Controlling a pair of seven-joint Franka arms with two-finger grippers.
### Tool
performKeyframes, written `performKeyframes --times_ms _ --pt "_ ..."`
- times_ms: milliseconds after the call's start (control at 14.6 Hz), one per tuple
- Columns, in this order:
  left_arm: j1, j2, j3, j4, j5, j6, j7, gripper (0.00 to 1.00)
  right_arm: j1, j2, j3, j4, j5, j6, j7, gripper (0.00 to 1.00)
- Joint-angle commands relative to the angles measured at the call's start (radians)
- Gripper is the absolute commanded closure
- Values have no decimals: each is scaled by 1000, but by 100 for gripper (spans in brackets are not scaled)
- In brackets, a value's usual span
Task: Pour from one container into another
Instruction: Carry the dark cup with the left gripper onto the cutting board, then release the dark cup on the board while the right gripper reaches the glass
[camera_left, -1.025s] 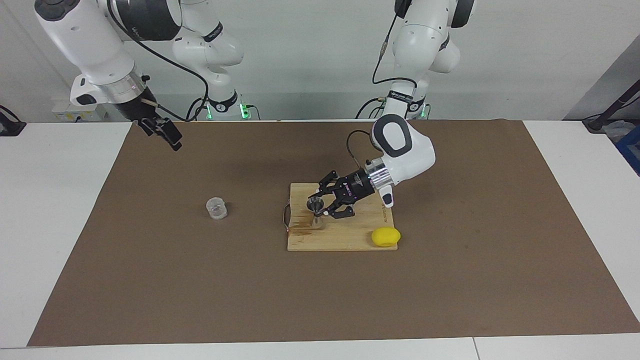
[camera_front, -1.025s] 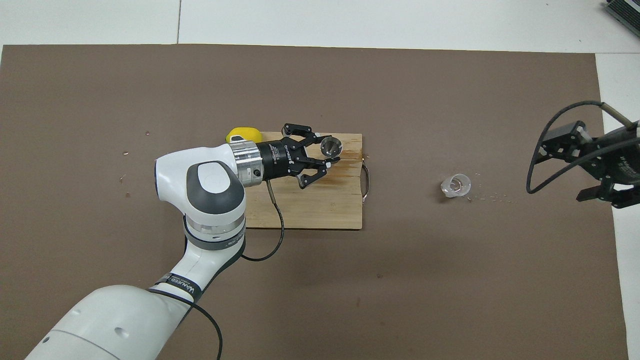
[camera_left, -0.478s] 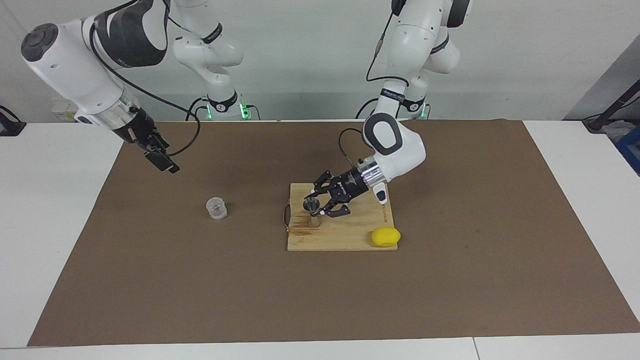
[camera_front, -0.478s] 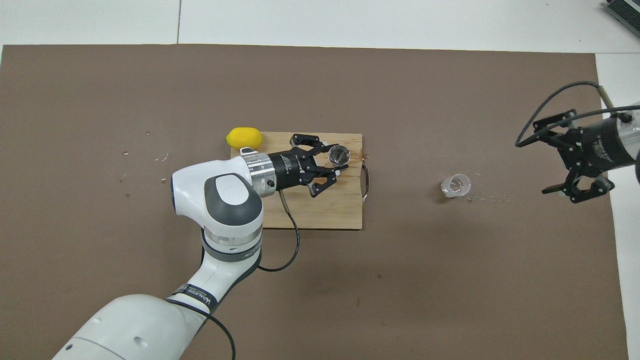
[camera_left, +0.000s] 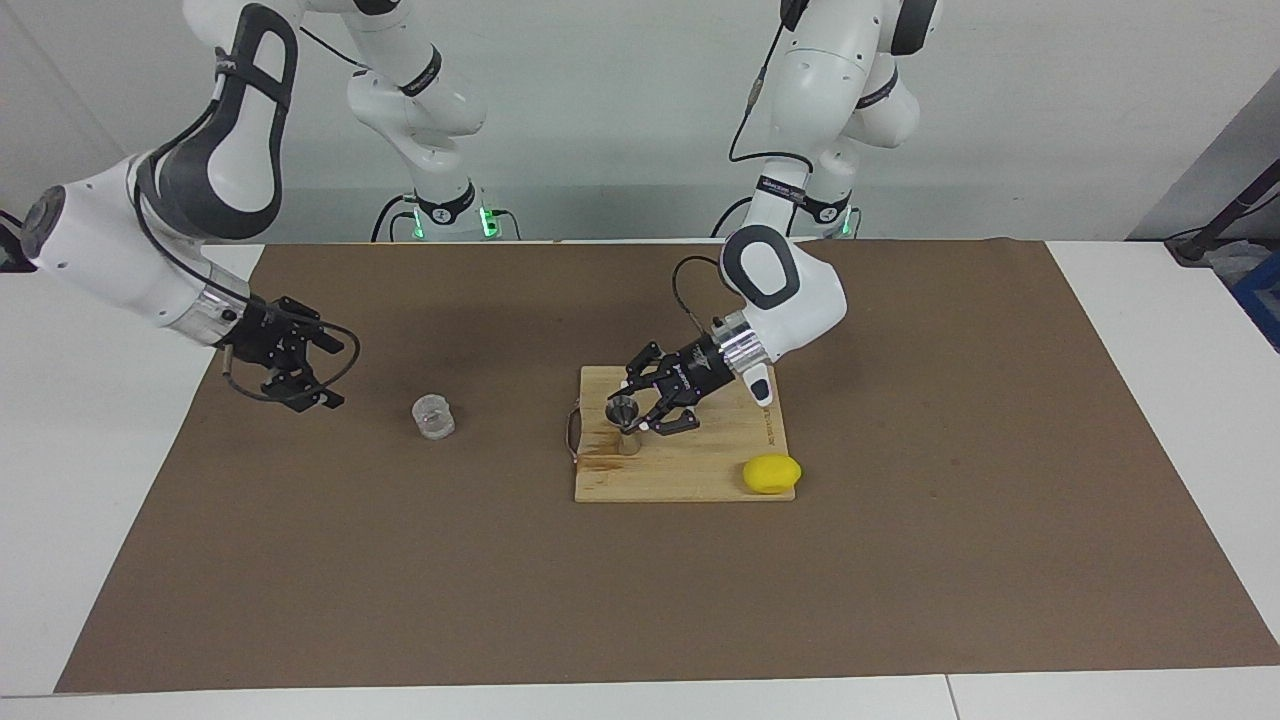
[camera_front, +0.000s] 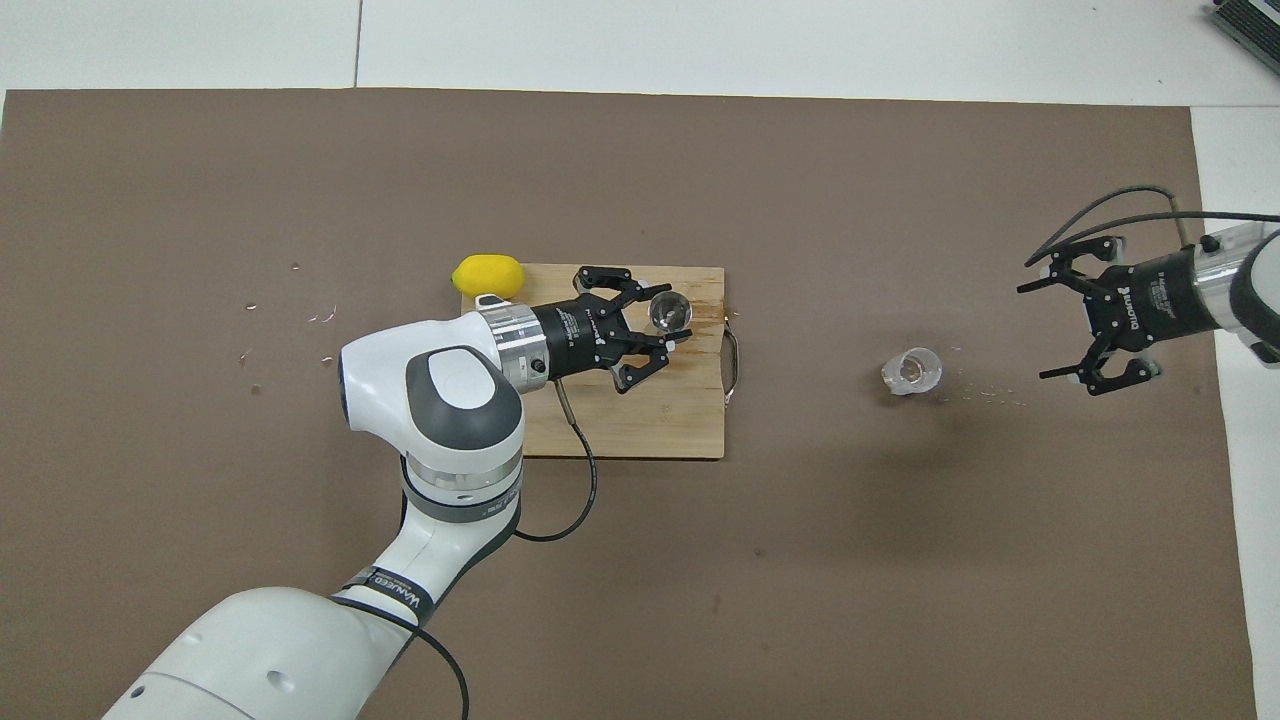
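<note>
The steel jigger (camera_left: 627, 438) stands upright on the wooden cutting board (camera_left: 690, 470), at the board's end toward the right arm. My left gripper (camera_left: 636, 411) lies low over the board, its jaws closed on the jigger's upper cone; in the overhead view the jigger (camera_front: 668, 312) sits between the left gripper's (camera_front: 674, 318) fingertips. The clear squat cup (camera_left: 433, 417) stands on the brown mat between the board and the right arm's end. My right gripper (camera_left: 338, 377) hangs open and empty well above the mat beside the cup, a short gap away. The overhead view shows the cup (camera_front: 912, 370) and the right gripper (camera_front: 1032, 332).
A yellow lemon-like lump (camera_left: 771, 473) rests at the board's corner toward the left arm's end, farther from the robots. The board (camera_front: 650, 420) has a metal handle loop facing the cup. Small crumbs lie on the brown mat (camera_left: 640, 600) around the cup.
My right gripper has come down from high over the mat's corner but is still well above the mat beside the cup. My left gripper, with the jigger in it, has shifted slightly on the board.
</note>
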Motion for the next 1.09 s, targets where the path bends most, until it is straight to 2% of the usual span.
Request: performKeyframes --times_ms 0,137,273,478,683,1025 --pt "-17 -10 12 -14 -22 18 -3 0 -5 -9 7 -74 65 69 17 0" --pt "-16 -11 11 -14 -21 15 -3 0 -4 -8 7 -123 109 118 15 0" --pt "-17 -27 12 -12 -12 15 -4 0 -5 21 7 -131 137 128 0 0" --pt "-1 -120 14 -50 51 9 -10 0 -8 81 7 -125 213 129 -51 0" --pt "68 -194 12 -70 187 -66 -15 0 -8 130 7 -123 275 131 -149 0" --pt "199 -244 14 -58 548 -261 -10 0 -5 163 7 -149 327 138 -246 0"
